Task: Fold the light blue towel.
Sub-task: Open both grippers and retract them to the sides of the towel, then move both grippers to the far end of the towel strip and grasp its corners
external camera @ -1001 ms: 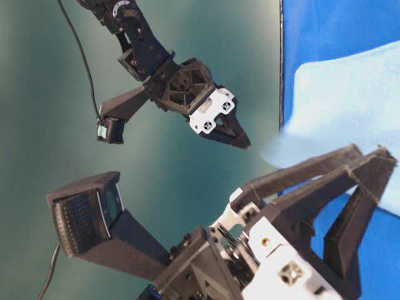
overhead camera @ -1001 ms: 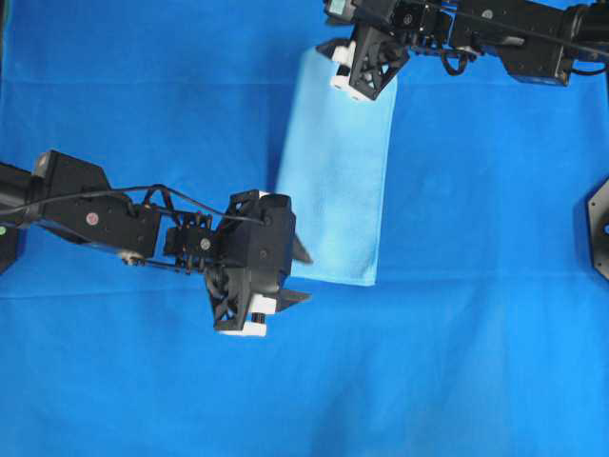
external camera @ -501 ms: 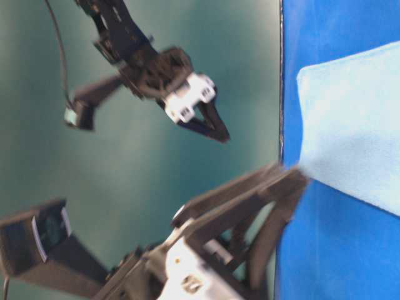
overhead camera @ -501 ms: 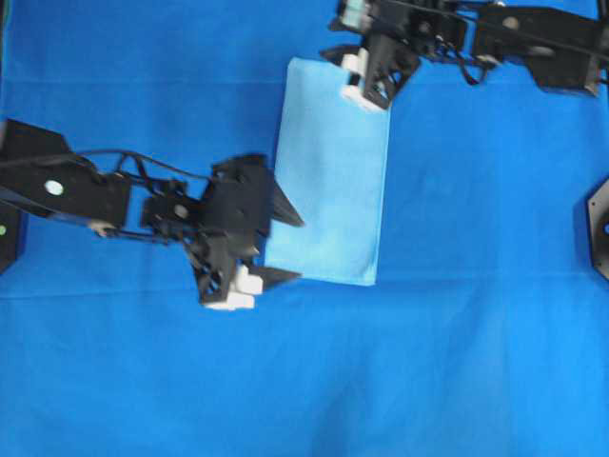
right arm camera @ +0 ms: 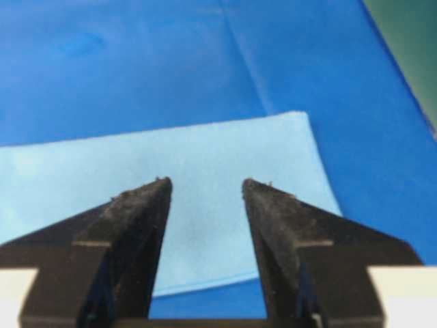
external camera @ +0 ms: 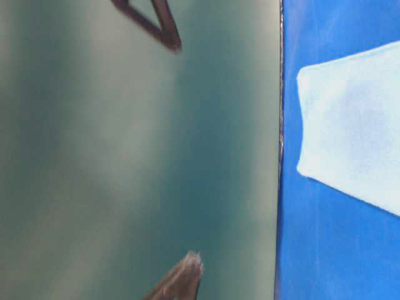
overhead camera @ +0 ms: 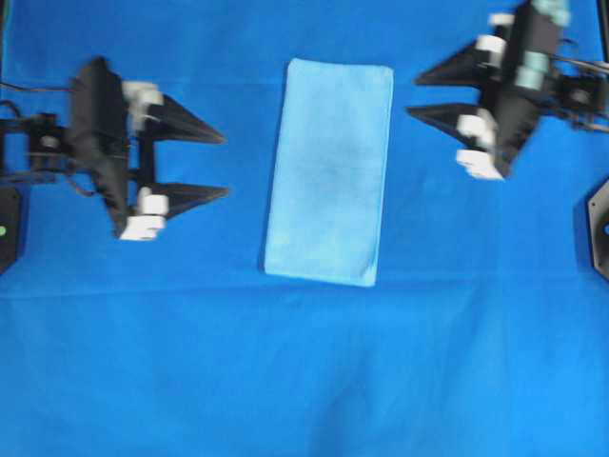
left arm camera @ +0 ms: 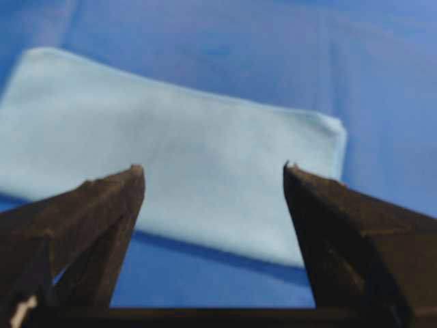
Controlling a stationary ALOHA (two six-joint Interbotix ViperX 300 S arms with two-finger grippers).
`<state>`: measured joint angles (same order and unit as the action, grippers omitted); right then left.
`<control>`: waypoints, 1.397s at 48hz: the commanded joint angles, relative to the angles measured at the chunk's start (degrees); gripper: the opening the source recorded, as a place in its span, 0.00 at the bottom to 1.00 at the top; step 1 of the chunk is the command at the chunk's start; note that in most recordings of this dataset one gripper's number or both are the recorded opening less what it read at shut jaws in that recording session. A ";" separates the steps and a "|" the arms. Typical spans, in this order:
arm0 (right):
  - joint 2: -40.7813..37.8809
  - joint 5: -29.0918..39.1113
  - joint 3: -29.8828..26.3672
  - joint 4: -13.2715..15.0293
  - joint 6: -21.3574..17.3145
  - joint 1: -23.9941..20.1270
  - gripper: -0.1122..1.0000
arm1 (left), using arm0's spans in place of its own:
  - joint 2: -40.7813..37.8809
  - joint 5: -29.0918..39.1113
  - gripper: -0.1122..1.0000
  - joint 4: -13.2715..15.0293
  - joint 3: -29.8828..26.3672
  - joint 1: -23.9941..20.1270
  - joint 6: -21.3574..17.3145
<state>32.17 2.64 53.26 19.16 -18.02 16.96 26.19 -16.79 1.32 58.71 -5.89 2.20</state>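
The light blue towel (overhead camera: 330, 171) lies flat on the table as a tall narrow rectangle, folded, its long sides running up and down the overhead view. It also shows in the table-level view (external camera: 356, 134), the left wrist view (left arm camera: 171, 150) and the right wrist view (right arm camera: 177, 178). My left gripper (overhead camera: 225, 165) hangs open to the towel's left, tips pointing at it, holding nothing. My right gripper (overhead camera: 415, 93) is open on the towel's right near its top corner, also holding nothing. Neither touches the cloth.
A royal-blue table covering (overhead camera: 304, 371) spreads under everything. A black fixture (overhead camera: 599, 228) sits at the right edge. In the table-level view the table's edge (external camera: 280, 156) meets a green backdrop, with blurred finger tips (external camera: 187, 275) in front of it.
Both arms have pulled away from the towel: the left gripper moved up and left, the right one swung out right. The towel's top corner, earlier under the right gripper, now lies flat.
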 commanded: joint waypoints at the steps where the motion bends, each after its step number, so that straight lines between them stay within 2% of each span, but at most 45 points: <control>1: 4.57 -0.88 2.72 -0.18 -1.41 -0.18 0.56 | 4.66 -0.62 0.80 -0.09 2.29 -1.14 -0.09; 13: 6.24 -5.36 9.32 -0.26 -4.75 -0.26 0.56 | 9.93 -0.88 0.80 0.00 7.03 -2.37 0.09; 41: 5.62 -5.54 8.53 -0.35 -5.27 -0.09 0.55 | 8.70 -1.49 0.80 0.00 6.33 -3.25 0.00; 49: 1.58 -3.16 4.66 -0.26 -5.71 2.72 0.55 | 2.72 -4.04 0.79 0.00 3.34 -6.24 -0.18; 53: -2.02 -1.14 2.20 -0.09 -5.27 5.01 0.55 | -2.46 -4.04 0.79 -0.09 -0.18 -8.00 -0.70; 63: -13.45 2.29 -5.10 2.55 -4.83 10.72 0.55 | -13.27 -2.37 0.79 0.00 -10.02 -10.81 -6.86; 67: -17.75 3.25 -8.17 3.96 -4.83 12.04 0.55 | -18.11 -1.41 0.79 0.00 -13.97 -13.01 -8.00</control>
<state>17.05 5.36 48.60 22.06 -22.85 27.95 11.34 -18.54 1.32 48.96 -16.96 -5.27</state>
